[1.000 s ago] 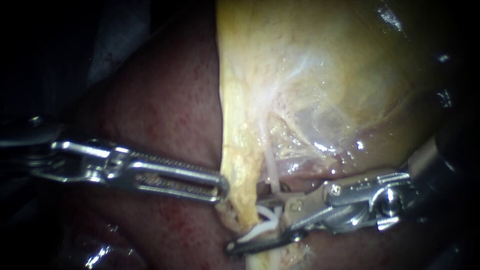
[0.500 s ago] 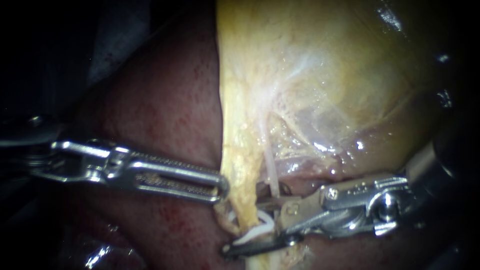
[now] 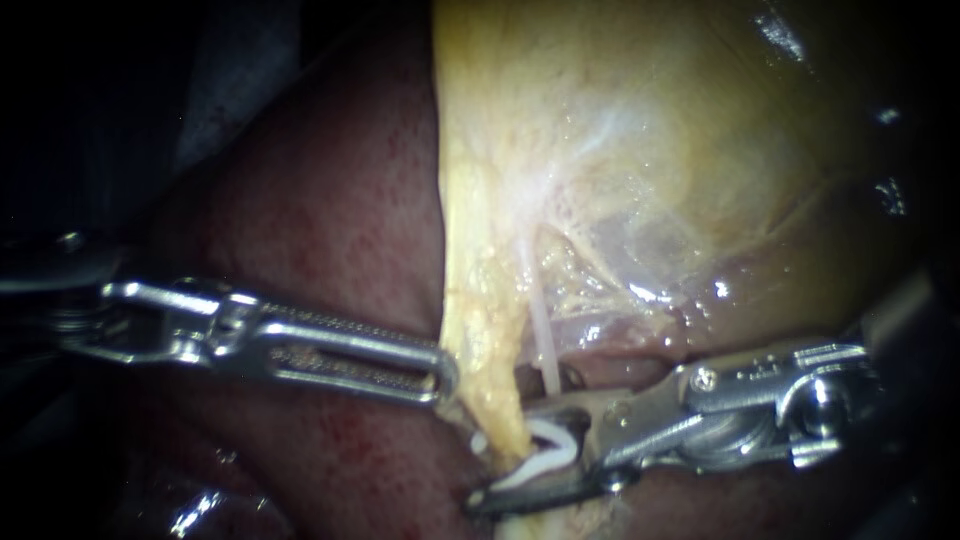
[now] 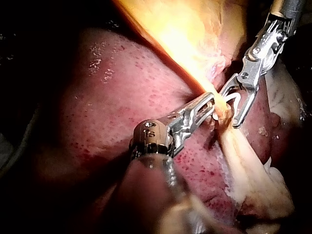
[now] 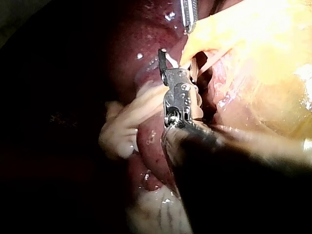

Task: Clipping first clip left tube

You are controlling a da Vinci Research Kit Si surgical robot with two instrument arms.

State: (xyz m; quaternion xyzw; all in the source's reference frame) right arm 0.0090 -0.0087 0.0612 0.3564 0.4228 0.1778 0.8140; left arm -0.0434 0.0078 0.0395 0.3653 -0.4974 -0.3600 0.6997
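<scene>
Left instrument (image 3: 445,375): we are gripping gallbladder (image 3: 650,150) edge, jaws narrow | right instrument (image 3: 500,455): we are holding clip (image 3: 548,447) in parted jaws, just below gallbladder

Liver (image 3: 330,230) dark red, speckled. Gallbladder (image 3: 640,150) yellow-olive. Clip (image 3: 545,455) white. Tube (image 3: 541,335) pale pink. Left instrument (image 3: 445,375) silver, jaws finely ridged.

Liver (image 3: 330,230) left of gallbladder (image 3: 650,150); tube (image 3: 543,345) under gallbladder; clip (image 3: 545,452) below tube.
</scene>
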